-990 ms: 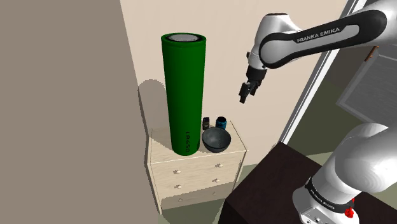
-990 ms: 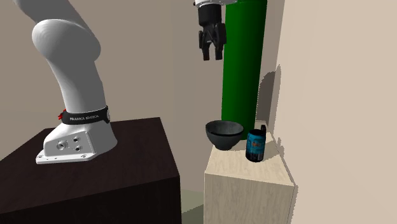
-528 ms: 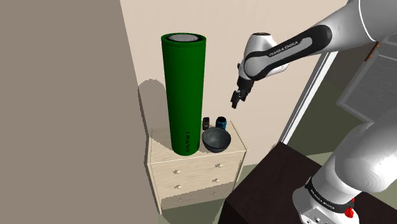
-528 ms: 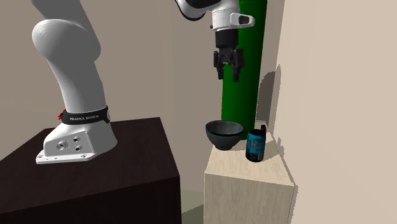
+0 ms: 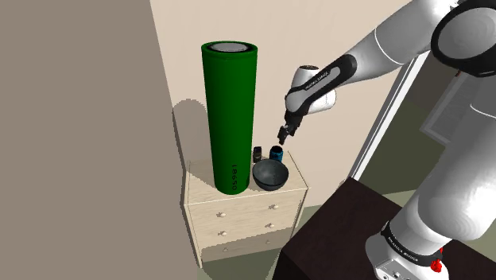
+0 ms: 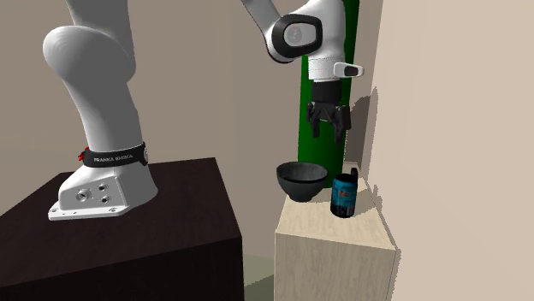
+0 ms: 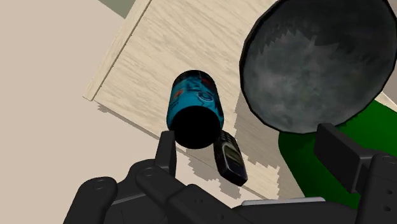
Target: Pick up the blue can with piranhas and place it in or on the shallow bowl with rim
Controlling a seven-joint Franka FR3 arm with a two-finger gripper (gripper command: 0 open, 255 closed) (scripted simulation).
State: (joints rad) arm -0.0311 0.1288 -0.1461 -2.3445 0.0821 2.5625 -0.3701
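Four objects sit on a pale wooden dresser (image 5: pixel 238 211) at the centre of the shoulder view. Left to right: a tall green cylinder (image 5: pixel 230 119); a small black phone (image 5: pixel 257 153); the blue can (image 5: pixel 276 152), upright near the dresser's back edge; and, just in front of phone and can, the dark shallow bowl (image 5: pixel 270 176). Slightly right of the can and above it hangs the gripper (image 5: pixel 283 137), well clear of the can. Its fingers (image 7: pixel 167 153) are spread apart and grasp nothing. In the wrist view, the can stands just beside the phone.
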